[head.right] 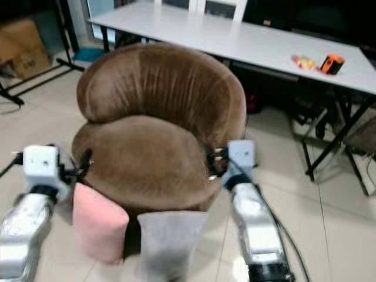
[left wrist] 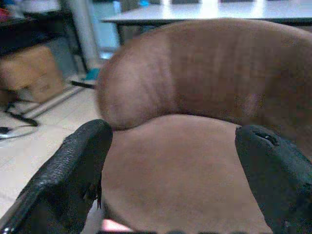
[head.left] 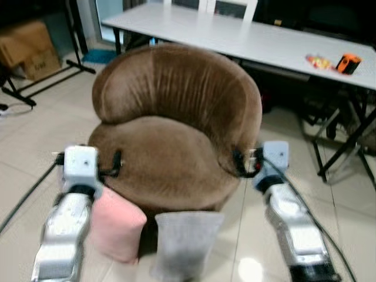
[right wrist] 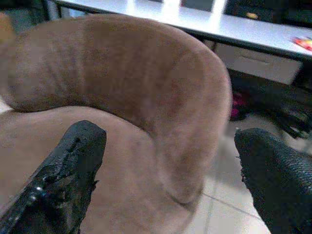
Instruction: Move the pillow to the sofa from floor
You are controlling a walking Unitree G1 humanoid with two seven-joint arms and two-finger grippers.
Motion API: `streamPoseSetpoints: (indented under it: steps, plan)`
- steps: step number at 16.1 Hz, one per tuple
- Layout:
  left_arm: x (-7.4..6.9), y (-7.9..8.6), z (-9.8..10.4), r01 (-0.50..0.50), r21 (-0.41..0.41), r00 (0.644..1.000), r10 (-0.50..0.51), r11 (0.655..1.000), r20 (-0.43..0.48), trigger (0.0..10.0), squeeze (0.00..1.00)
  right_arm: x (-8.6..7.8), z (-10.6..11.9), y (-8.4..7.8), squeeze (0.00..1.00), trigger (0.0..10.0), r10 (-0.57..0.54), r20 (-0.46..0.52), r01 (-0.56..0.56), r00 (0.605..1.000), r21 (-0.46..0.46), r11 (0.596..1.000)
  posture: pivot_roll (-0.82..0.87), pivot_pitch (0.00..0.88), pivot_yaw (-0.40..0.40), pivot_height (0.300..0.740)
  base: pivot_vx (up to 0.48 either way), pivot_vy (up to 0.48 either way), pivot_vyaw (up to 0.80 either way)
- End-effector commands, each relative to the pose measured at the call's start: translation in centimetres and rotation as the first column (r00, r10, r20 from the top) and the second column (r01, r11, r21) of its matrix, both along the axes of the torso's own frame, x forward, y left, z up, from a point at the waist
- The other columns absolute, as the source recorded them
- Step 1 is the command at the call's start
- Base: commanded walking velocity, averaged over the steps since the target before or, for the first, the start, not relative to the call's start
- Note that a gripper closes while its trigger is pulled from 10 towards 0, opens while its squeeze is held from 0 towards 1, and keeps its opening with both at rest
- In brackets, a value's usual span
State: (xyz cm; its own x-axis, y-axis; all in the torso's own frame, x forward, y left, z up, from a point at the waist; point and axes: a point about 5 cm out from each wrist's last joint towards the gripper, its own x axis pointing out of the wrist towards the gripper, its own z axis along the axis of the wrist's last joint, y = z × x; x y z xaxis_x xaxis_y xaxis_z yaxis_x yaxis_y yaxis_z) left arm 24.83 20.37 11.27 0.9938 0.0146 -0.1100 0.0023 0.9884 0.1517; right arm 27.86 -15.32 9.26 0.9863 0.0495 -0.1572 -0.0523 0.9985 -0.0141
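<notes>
Two pillows on the tiled floor [head.left: 35, 147], propped upright against the front base of the round brown sofa [head.left: 170, 147]: a pink pillow [head.left: 117, 226] to the left, a grey pillow [head.left: 185, 241] just beside it, the two near or barely touching. Seat cushion bare. Left gripper [head.left: 114, 164] raised beside the sofa's left flank, just above the pink pillow; right gripper [head.left: 242, 163] at the sofa's right flank, well clear of both pillows. Jaws spread wide on both, nothing between them, black fingers [left wrist: 73, 175] framing brown upholstery in the wrist views, with some tiled floor in the right one. Likely light, soft and squashy, with a fabric cover that looks fuzzy rather than slick; not fragile, but prone to sag and fold under a pinch. Best bet: a wide bite on the top edge or an upper corner, closing deep enough to gather stuffing and not just cover, or one gripper on each side for a squeeze-lift. Which pillow is meant, not clear from the task. Behind the sofa, a long white table [head.left: 247, 35] carrying a small orange object [head.left: 349, 62].
</notes>
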Motion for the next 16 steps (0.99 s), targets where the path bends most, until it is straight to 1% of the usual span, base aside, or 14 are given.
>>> streamPoseSetpoints:
  steps: [1, 5, 7, 8, 9, 10, 13, 15, 16]
  plan:
    - [0.04, 0.27, 0.34, 0.000, 0.014, 1.000, 0.000, 1.000, 0.012, 10.0, 0.00, 0.19, 0.19, 0.01, 1.00, 10.0, -0.004, 0.006, 0.004, 1.000, 0.009, 1.000, -0.02, 0.000, -0.062, 0.740, 0.270, 0.000, 0.00]
    - [0.17, 0.13, 0.36, 0.004, 0.012, 1.000, -0.004, 1.000, 0.014, 10.0, 0.00, 0.28, 0.14, -0.09, 1.00, 10.0, -0.009, 0.005, 0.009, 1.000, 0.009, 1.000, -0.02, 0.000, -0.061, 0.740, 0.272, 0.000, 0.00]
    - [0.16, 0.19, 0.28, 0.001, 0.013, 1.000, -0.001, 1.000, 0.014, 10.0, 0.00, 0.31, 0.10, -0.13, 1.00, 10.0, -0.011, 0.004, 0.011, 1.000, 0.008, 1.000, -0.02, 0.000, -0.063, 0.740, 0.272, 0.000, 0.80]
    - [0.15, 0.24, 0.25, -0.003, 0.019, 1.000, 0.003, 1.000, 0.012, 10.0, 0.00, 0.30, 0.07, -0.19, 1.00, 10.0, -0.022, 0.005, 0.022, 1.000, 0.022, 1.000, -0.02, 0.000, -0.064, 0.740, 0.251, 0.000, 0.00]
    - [0.10, 0.43, 0.15, -0.019, 0.036, 1.000, 0.018, 0.999, 0.012, 10.0, 0.00, 0.24, -0.07, -0.30, 1.00, 10.0, -0.022, -0.002, 0.022, 1.000, 0.019, 1.000, -0.02, 0.000, -0.065, 0.740, 0.000, 0.000, 0.00]
    - [0.10, 0.45, 0.14, -0.020, 0.036, 1.000, 0.019, 0.999, 0.014, 10.0, 0.00, 0.22, -0.13, -0.31, 1.00, 10.0, -0.019, -0.007, 0.019, 1.000, 0.018, 1.000, -0.02, 0.000, -0.065, 0.740, 0.000, 0.000, 0.00]
    - [-0.05, 0.32, 0.08, -0.002, 0.080, 1.000, 0.001, 0.997, 0.018, 10.0, 0.00, 0.12, -0.18, -0.40, 1.00, 10.0, -0.014, -0.010, 0.015, 1.000, 0.044, 0.999, -0.02, 0.000, -0.066, 0.740, 0.000, 0.000, 0.00]
    - [-0.15, 0.24, 0.08, 0.006, 0.124, 0.999, -0.010, 0.992, 0.031, 10.0, 0.00, 0.01, -0.32, -0.58, 1.00, 10.0, -0.021, -0.012, 0.022, 1.000, 0.062, 0.998, -0.02, 0.000, -0.069, 0.720, 0.000, 0.000, 0.00]
    - [-0.16, 0.25, 0.10, 0.003, 0.127, 0.999, -0.008, 0.992, 0.036, 10.0, 0.00, -0.01, -0.37, -0.65, 1.00, 10.0, -0.023, -0.014, 0.024, 1.000, 0.060, 0.998, -0.02, 0.000, -0.069, 0.710, 0.000, 0.000, 0.00]
